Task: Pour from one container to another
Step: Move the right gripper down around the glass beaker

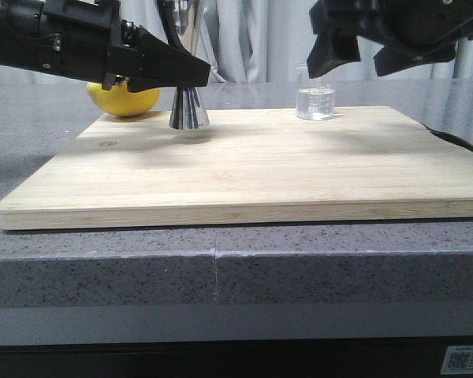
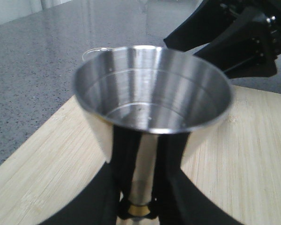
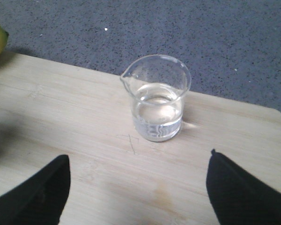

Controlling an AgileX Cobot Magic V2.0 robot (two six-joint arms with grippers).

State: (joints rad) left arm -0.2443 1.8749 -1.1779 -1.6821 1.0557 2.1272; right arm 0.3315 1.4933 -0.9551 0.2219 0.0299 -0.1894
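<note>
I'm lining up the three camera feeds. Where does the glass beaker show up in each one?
Front view: beaker stands at the board's far edge, right of centre, below the right gripper.
Left wrist view: only a sliver of its rim peeks out behind the jigger.
Right wrist view: centre, ahead of the open jaws.
Shared landmark: the board.
</note>
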